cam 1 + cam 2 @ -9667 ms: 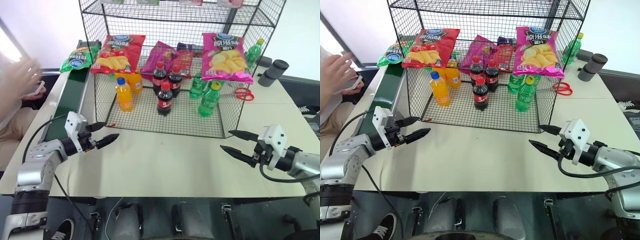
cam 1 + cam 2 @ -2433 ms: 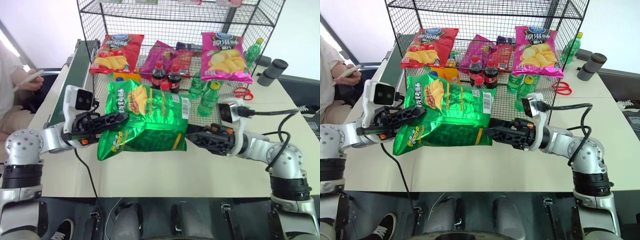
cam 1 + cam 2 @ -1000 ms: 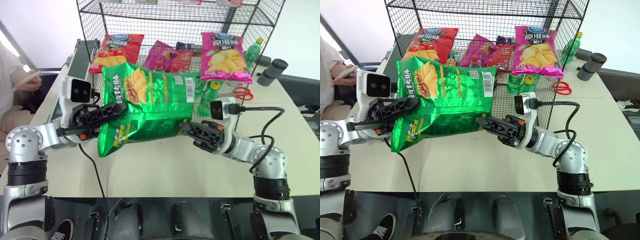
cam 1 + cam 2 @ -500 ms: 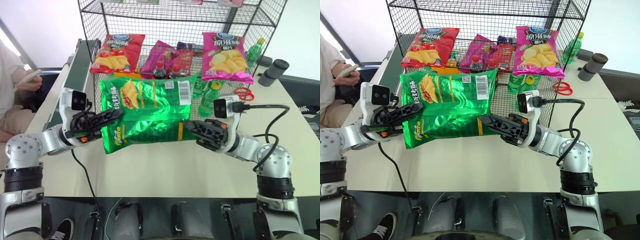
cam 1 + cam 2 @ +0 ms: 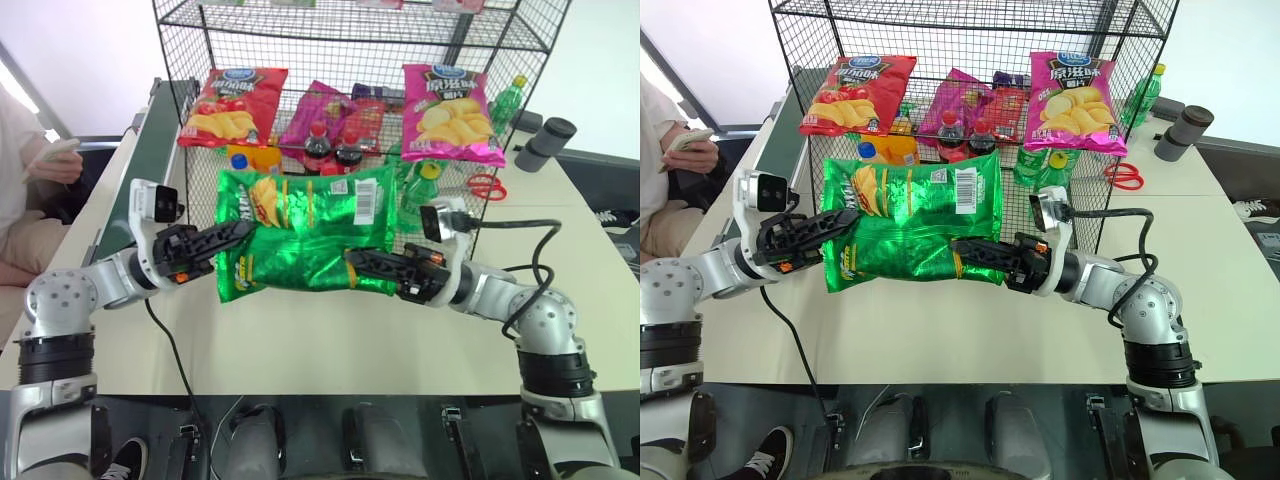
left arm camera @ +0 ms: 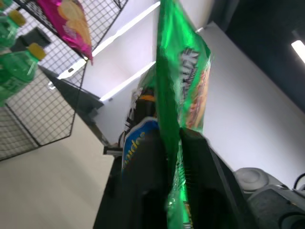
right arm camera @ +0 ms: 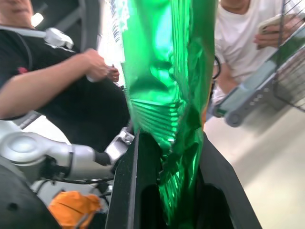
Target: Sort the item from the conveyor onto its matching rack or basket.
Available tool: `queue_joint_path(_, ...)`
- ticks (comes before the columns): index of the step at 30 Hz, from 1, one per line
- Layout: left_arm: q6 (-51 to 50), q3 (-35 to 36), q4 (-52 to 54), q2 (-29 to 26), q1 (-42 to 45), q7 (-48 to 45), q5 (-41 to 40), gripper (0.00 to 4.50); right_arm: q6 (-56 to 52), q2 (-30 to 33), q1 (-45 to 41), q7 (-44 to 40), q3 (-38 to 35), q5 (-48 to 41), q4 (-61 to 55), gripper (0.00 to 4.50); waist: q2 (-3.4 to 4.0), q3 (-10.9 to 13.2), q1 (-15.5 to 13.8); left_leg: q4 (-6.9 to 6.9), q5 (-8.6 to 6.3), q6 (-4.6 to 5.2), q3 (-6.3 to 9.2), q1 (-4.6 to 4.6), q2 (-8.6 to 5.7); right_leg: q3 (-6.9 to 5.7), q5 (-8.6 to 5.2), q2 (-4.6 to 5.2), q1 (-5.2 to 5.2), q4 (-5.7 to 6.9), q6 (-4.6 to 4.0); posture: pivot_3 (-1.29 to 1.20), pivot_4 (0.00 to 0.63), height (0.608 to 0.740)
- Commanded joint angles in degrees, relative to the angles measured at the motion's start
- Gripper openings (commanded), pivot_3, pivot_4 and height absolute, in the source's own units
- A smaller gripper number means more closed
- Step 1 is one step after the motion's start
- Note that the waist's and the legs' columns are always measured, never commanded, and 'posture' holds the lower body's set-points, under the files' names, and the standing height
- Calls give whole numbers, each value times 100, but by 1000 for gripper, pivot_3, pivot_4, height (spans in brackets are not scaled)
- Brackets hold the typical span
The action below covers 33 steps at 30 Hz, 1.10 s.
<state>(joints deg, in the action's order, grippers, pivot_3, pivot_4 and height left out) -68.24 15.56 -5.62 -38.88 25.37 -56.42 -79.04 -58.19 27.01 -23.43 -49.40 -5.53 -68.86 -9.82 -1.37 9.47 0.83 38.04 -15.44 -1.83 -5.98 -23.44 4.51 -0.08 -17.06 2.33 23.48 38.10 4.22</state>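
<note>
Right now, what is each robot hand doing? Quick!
Left gripper: closed on the green crisp bag.
Right gripper: closed on the same bag's other side.

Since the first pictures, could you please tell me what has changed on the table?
The green crisp bag has left the conveyor: it now hangs above the table in front of the rack, the left pincer on one end and the right pincer clamped on the other. In the last second it came down lower. The red bag, pink bag and bottles stayed put.

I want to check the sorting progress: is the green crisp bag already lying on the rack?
No, the green crisp bag hangs in front of the rack, above the table.
</note>
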Motion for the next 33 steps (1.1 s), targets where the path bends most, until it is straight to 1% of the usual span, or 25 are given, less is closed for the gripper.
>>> queue_joint_path(1, 157, 296, 47, -119, -106, -42, 197, 2617, 438, 266, -110, -295, -36, 496, -148, 87, 0, 0, 0, 0, 0, 0, -1, 0, 0, 0, 0, 1, 0, -1, 0, 0, 150, 740)
queue_joint_path(2, 304, 370, 66, -139, -190, -44, 347, 3043, 485, 328, -147, -278, -143, 518, -133, 87, -1, 1, -1, 0, 0, 0, -1, 0, 0, 0, 0, 1, 0, -1, 0, 0, 150, 740)
queue_joint_path(3, 391, 449, 60, -150, -249, -29, 426, 3690, 578, 386, -184, -250, -208, 621, -127, 87, 0, 1, 2, 0, 0, 0, -1, -1, 0, 0, 0, 1, 0, -2, 0, 0, 150, 740)
queue_joint_path(5, 681, 480, 162, -215, -429, -86, 760, 4499, 1088, 832, -113, -580, 57, 1379, -350, 87, 0, 1, 2, -2, 0, 0, -2, 0, 0, 0, 0, 2, 3, -1, 0, 0, 150, 740)
queue_joint_path(6, 741, 507, 202, -231, -506, -97, 836, 4500, 1492, 1058, -49, -714, 253, 1906, -460, 87, 1, 2, 0, -2, 0, 0, -2, -1, 0, 0, 0, 2, 3, -2, 0, 0, 150, 740)
queue_joint_path(7, 881, 504, 274, -249, -595, -129, 988, 4500, 1729, 1212, -17, -790, 343, 2209, -534, 87, 2, 2, -1, -3, 0, 0, -4, -1, 0, 0, 0, 3, 5, -3, -1, 0, 150, 740)
queue_joint_path(8, 1068, 495, 365, -258, -693, -178, 1159, 4500, 1801, 1312, -13, -822, 336, 2287, -606, 87, 1, 2, -2, -5, 0, 1, -4, -1, -1, 0, -1, 4, 6, -4, -1, 0, 150, 740)
queue_joint_path(10, 1411, 505, 534, -250, -925, -211, 1465, 4500, 2370, 1762, -30, -1026, 520, 2991, -928, 87, 3, 3, -5, -6, -1, 0, -5, -2, -1, 0, -1, 6, 6, -5, -1, 0, 150, 740)
queue_joint_path(12, 2088, 429, 776, -155, -1161, -259, 1991, 4500, 2725, 2031, -116, -1107, 597, 3409, -1202, 87, 3, 4, -5, -7, -1, 0, -8, -4, -1, 0, -1, 10, 11, -6, -1, 0, 150, 740)
queue_joint_path(14, 2407, 488, 942, -6, -1253, -157, 2150, 4500, 2797, 2070, -311, -1037, 444, 3376, -1430, 87, 3, 4, -1, -8, -1, 0, -9, -4, -1, 0, -1, 11, 10, -7, -2, 0, 150, 740)
queue_joint_path(17, 2626, 475, 1140, 43, -1358, -117, 2342, 4500, 3022, 2073, -591, -973, 247, 3395, -1681, 87, 1, 5, -3, -7, -1, 0, -10, -4, 0, 0, -1, 13, 12, -6, -3, 0, 150, 740)
queue_joint_path(20, 3231, 442, 1444, 308, -1398, 461, 2895, 4500, 3568, 2165, -996, -896, 96, 3781, -1825, 87, 1, 5, -11, -7, -1, 0, -9, -4, 0, 0, -1, 18, 10, -6, -2, 0, 150, 740)
queue_joint_path(21, 3404, 503, 1520, 484, -1382, 722, 2972, 4500, 3881, 2147, -1170, -790, 92, 4066, -1746, 87, 1, 5, -17, -7, -1, 1, -9, -4, 0, 0, -1, 21, 9, -8, -3, 0, 150, 740)
queue_joint_path(23, 3866, 432, 1733, 645, -1477, 887, 3365, 4500, 4362, 2014, -1503, -525, 145, 4538, -1475, 87, 1, 5, -15, -6, -2, 3, -10, -4, 0, 0, -1, 23, 7, -10, -2, 0, 150, 740)
queue_joint_path(25, 4217, 329, 1866, 815, -1510, 1099, 3704, 4500, 4942, 1878, -1812, -152, 361, 5270, -1043, 87, -2, 5, 2, -5, -3, 4, -13, -5, -5, 1, 0, 23, 6, -10, -2, 0, 150, 740)
queue_joint_path(27, 4506, 142, 1927, 970, -1482, 1225, 3994, 4500, 5760, 1834, -2034, 371, 727, 6419, -499, 87, -2, 4, 3, -4, -2, 4, -16, -3, -6, 2, 0, 20, 7, -9, -2, 0, 150, 740)
queue_joint_path(29, 4650, -2, 1965, 1168, -1426, 1319, 4085, 4500, 6318, 1706, -2213, 905, 993, 7256, -25, 87, -2, 4, 5, -4, -2, 3, -20, 1, -6, 2, 0, 19, 6, -8, -2, 0, 150, 740)
queue_joint_path(30, 4681, -42, 1968, 1229, -1406, 1348, 4098, 4500, 6447, 1653, -2279, 1076, 1064, 7498, 154, 87, -1, 4, 4, -4, -2, 3, -23, 1, -5, 3, 0, 18, 6, -8, -2, 0, 150, 740)
queue_joint_path(33, 4757, -142, 2010, 1352, -1364, 1461, 4179, 4500, 7127, 1682, -2331, 1562, 1467, 8546, 739, 87, -1, 5, -2, -3, -1, 2, -28, -3, -6, 5, 1, 18, 10, -7, 0, 0, 150, 740)
